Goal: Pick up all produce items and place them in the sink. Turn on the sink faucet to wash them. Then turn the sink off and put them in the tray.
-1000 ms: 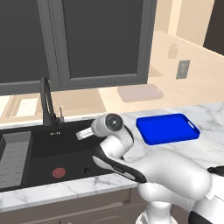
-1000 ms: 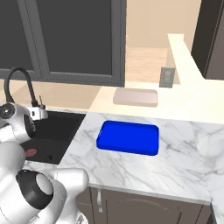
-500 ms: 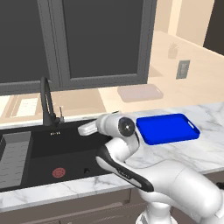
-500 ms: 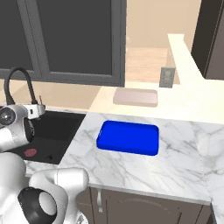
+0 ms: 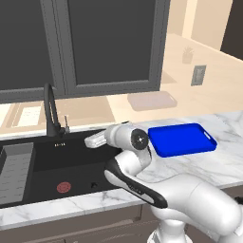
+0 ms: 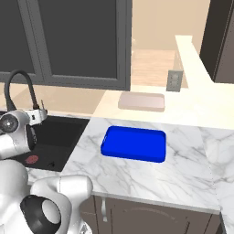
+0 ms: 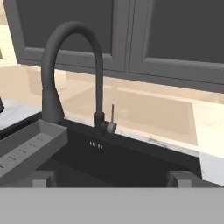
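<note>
The black sink (image 5: 71, 163) with its red drain (image 5: 63, 187) lies in the white marble counter. At its back rim stands the tall black sink faucet (image 7: 72, 65), with its small lever (image 7: 112, 114) upright beside the base. My gripper (image 7: 111, 179) hovers over the basin's right part, facing the faucet, open and empty, its fingertips (image 7: 41, 178) wide apart. It also shows as gripper (image 5: 92, 141) and as gripper (image 6: 39, 114). The blue tray (image 5: 182, 139) sits bare on the counter to the right, also seen as tray (image 6: 134, 143). The produce is out of view.
A grey ribbed drying rack (image 5: 16, 163) fills the sink's left end. A pale beige reflection shows in the glossy wall behind the tray. Dark cabinet doors (image 5: 109, 42) rise behind the faucet. My white arm (image 5: 137, 166) arches over the sink's right front corner.
The arm's upper joints swung a little to the right. The hand stayed almost in place over the sink, and the jaws remained open.
</note>
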